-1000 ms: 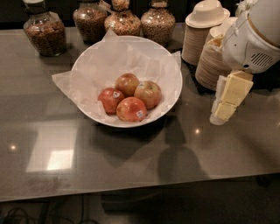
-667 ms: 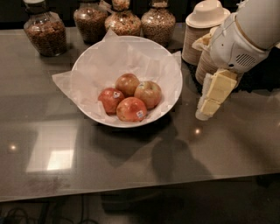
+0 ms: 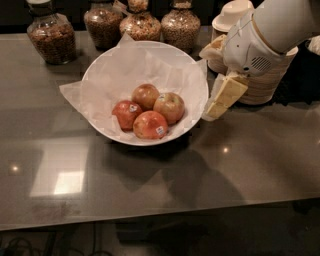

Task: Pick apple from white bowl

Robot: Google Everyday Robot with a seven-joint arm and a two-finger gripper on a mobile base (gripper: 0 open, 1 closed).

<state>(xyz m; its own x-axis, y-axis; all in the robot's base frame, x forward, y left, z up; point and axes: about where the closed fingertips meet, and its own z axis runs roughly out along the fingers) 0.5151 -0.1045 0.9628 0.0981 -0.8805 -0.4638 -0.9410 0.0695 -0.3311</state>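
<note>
The white bowl (image 3: pixel 100 85), wide and lined with crinkled white paper, stands at the middle of the dark table. Four apples lie in it. The apple (image 3: pixel 169 107), pale yellow-golden with a pink blush and no sticker, is the rightmost one. A darker stickerless apple (image 3: pixel 145 95) lies behind it. Two redder apples with white stickers (image 3: pixel 127 114) (image 3: pixel 150 125) lie to its left and front. My gripper (image 3: pixel 214 111), cream-coloured, hangs just outside the bowl's right rim, pointing down and left, to the right of the apple and holding nothing that shows.
Several glass jars of grains (image 3: pixel 50 35) (image 3: pixel 141 22) line the back edge. A stack of beige paper bowls (image 3: pixel 267 80) and white cups (image 3: pixel 232 15) stand behind my arm at the right. The table's front edge (image 3: pixel 160 217) runs across the bottom.
My gripper has moved left, from well right of the bowl to right beside its right rim. The bowl and apples have not moved.
</note>
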